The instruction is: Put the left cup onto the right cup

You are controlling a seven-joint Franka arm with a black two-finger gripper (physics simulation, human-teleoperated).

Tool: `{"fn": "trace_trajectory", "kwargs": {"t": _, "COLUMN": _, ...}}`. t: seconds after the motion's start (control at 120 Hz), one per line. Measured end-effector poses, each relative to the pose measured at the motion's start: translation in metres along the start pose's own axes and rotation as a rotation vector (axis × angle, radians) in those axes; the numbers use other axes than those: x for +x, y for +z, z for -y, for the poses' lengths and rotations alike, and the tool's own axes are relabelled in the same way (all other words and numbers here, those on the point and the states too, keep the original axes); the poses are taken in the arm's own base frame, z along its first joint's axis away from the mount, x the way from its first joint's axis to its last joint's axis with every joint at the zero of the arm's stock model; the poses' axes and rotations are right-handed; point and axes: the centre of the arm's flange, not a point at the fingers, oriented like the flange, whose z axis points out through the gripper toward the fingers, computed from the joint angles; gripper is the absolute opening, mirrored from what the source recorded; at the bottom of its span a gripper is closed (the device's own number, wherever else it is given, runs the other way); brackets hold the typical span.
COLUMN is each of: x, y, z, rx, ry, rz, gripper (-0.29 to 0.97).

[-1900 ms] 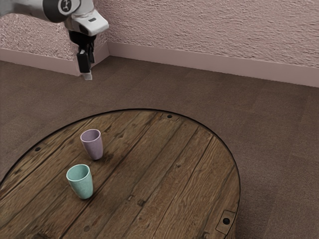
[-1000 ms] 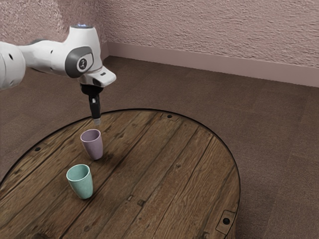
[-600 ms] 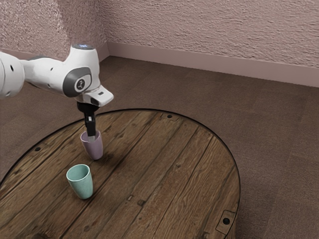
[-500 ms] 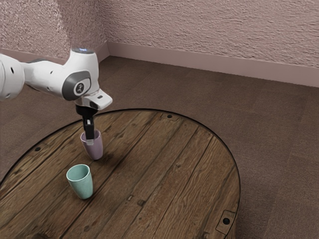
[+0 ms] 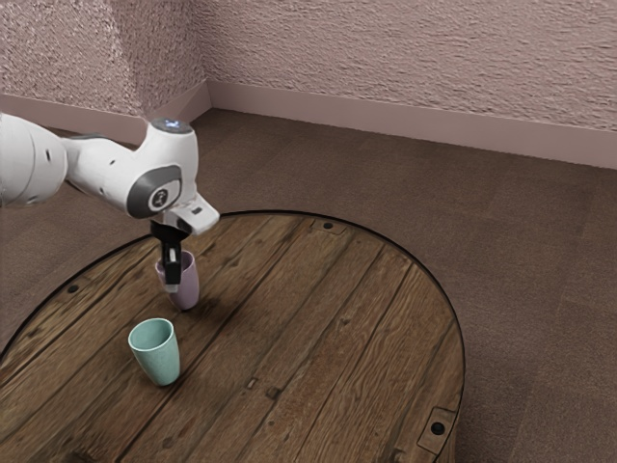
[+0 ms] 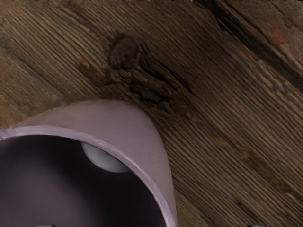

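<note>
A purple cup (image 5: 187, 287) stands upright on the round wooden table (image 5: 318, 328), toward the exterior view's left. A teal cup (image 5: 155, 351) stands upright a little nearer the camera, apart from it. My gripper (image 5: 172, 274) points straight down and is open at the purple cup's mouth, its tips dipping over the rim on the side toward the exterior view's left. In the wrist view the purple cup (image 6: 124, 126) sits right under my hand, with its rim and dark inside close to the lens and the wooden table (image 6: 227, 94) beyond it.
The table's dark metal rim (image 5: 453, 318) curves along the exterior view's right. Brown carpet floor (image 5: 501, 212) and a pink textured wall (image 5: 405, 48) lie behind. Bare planks stretch to the right of both cups.
My arm came down from high above the table to the purple cup. In the last half second the hand sank a little lower over the rim. Neither cup has moved.
</note>
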Motion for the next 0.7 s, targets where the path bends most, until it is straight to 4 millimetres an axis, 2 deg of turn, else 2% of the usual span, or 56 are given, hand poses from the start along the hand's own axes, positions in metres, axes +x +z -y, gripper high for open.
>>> {"fn": "trace_trajectory", "kwargs": {"t": 0.142, "x": 0.003, "y": -0.001, "z": 0.004, "rx": 0.024, "ry": 0.013, "rz": -0.013, "gripper": 0.15}}
{"fn": "trace_trajectory", "kwargs": {"t": 0.267, "x": 0.005, "y": -0.006, "z": 0.007, "rx": 0.046, "ry": 0.021, "rz": -0.030, "gripper": 0.02}}
{"fn": "trace_trajectory", "kwargs": {"t": 0.525, "x": 0.007, "y": -0.014, "z": 0.008, "rx": 0.072, "ry": 0.031, "rz": -0.051, "gripper": -0.07}}
{"fn": "trace_trajectory", "kwargs": {"t": 0.7, "x": 0.010, "y": -0.032, "z": 0.004, "rx": 0.099, "ry": 0.042, "rz": -0.067, "gripper": -0.09}}
